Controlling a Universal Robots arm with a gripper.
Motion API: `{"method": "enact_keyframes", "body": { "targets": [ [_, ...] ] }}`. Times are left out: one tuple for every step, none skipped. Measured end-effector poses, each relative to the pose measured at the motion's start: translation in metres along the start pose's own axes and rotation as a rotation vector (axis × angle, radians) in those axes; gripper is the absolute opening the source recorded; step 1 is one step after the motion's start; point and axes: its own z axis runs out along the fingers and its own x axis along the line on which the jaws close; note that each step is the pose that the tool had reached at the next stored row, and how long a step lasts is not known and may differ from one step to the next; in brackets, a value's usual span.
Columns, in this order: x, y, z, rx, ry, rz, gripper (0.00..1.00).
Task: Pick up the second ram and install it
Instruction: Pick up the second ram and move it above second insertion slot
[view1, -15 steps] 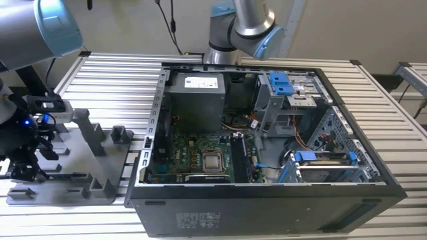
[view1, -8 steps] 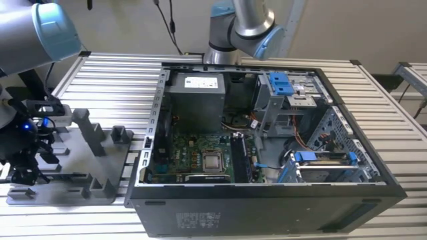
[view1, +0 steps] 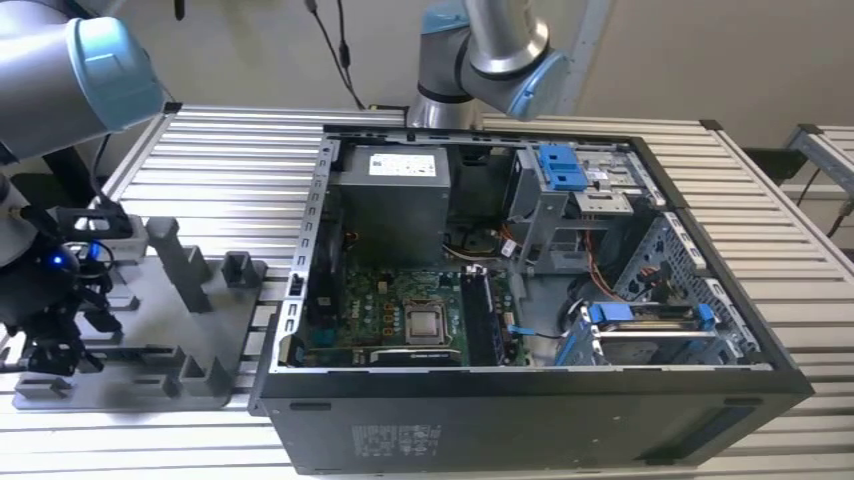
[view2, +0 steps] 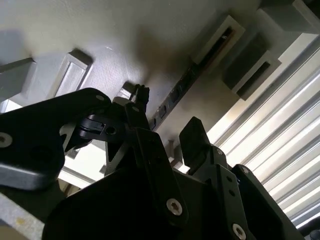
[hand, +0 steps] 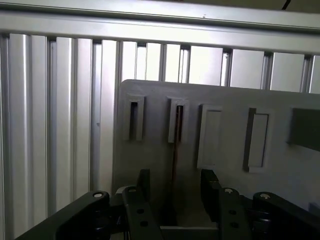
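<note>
The hand (hand: 176, 187) was seen released, its fingers set either side of the ram (hand: 176, 145) standing edgewise in the tray (hand: 225, 95), where an off-centre closing could have tilted or jammed it.

Bright exterior, dim shadowed wrist views

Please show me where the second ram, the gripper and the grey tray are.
second ram (hand: 176, 140), first wrist view, middle of its thin edge.
gripper (hand: 176, 177), first wrist view, midway between the fingertips.
grey tray (hand: 155, 145), first wrist view, bare plate between two slots.
</note>
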Motion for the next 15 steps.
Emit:
{"method": "enact_keyframes", "body": {
  "targets": [
    [0.0004, 0.0000, 0.0007, 0.0002, 0.0000, 0.000, 0.54],
    [0.0009, 0.0000, 0.0013, 0.0005, 0.0000, 0.000, 0.54],
    [0.0013, 0.0001, 0.0019, 0.0012, 0.0001, 0.000, 0.54],
    [0.0015, 0.0001, 0.0027, 0.0026, 0.0000, 0.000, 0.54],
    [0.0016, 0.0000, 0.0035, 0.0036, 0.0000, 0.000, 0.54],
    [0.0017, 0.0000, 0.0045, 0.0044, 0.0000, 0.000, 0.54],
    [0.0018, 0.0000, 0.0054, 0.0049, 0.0002, 0.000, 0.54],
    [0.0019, 0.0000, 0.0058, 0.0051, 0.0003, 0.000, 0.54],
    [0.0019, 0.0000, 0.0058, 0.0049, 0.0004, 0.000, 0.54],
    [0.0019, 0.0001, 0.0058, 0.0049, 0.0005, 0.000, 0.54],
    [0.0019, 0.0000, 0.0059, 0.0049, 0.0005, 0.000, 0.54],
    [0.0019, 0.0000, 0.0061, 0.0051, 0.0003, 0.000, 0.54],
    [0.0019, 0.0000, 0.0062, 0.0051, 0.0003, 0.000, 0.54],
    [0.0019, 0.0000, 0.0062, 0.0051, 0.0003, 0.000, 0.54],
    [0.0019, 0.0000, 0.0063, 0.0051, 0.0003, 0.000, 0.54]
  ]
}}
